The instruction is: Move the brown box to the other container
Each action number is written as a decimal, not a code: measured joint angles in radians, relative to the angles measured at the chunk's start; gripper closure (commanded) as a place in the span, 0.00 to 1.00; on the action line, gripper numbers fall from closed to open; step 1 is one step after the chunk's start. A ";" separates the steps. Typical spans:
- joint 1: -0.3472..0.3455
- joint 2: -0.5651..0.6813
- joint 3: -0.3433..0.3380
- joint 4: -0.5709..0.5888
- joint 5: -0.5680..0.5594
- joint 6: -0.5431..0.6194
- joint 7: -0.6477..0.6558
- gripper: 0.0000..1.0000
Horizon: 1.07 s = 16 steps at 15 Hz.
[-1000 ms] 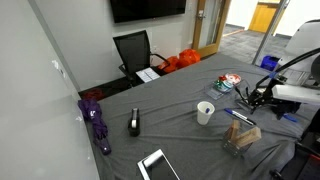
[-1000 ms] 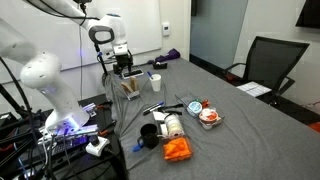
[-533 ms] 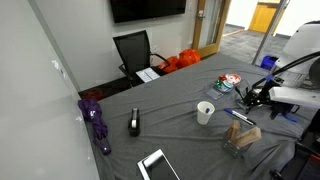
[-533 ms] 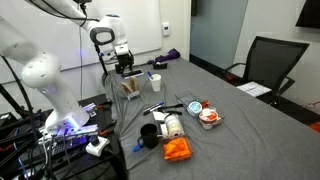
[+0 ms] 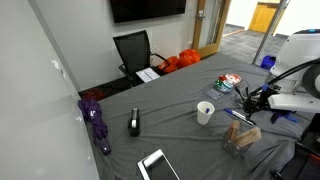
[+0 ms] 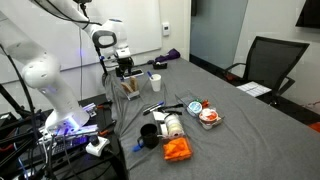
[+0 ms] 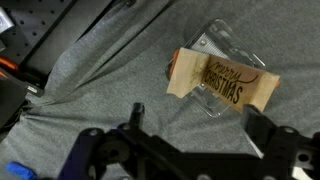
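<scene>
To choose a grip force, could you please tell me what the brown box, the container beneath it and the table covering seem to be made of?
Brown box: likely matte cardboard, tan with dark printed lettering.
Container: apparently clear, glossy plastic; the cloth shows through it.
Table covering: grey fabric with a matte look, creased into soft folds.

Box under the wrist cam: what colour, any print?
Tan-brown box with dark printed lettering across it; clearest in the wrist view.
</scene>
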 measured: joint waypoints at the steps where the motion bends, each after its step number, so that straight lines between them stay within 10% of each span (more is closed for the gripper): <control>1: 0.000 0.007 0.000 0.000 -0.007 0.000 -0.001 0.00; 16: 0.007 0.133 0.000 0.000 -0.118 0.008 -0.002 0.00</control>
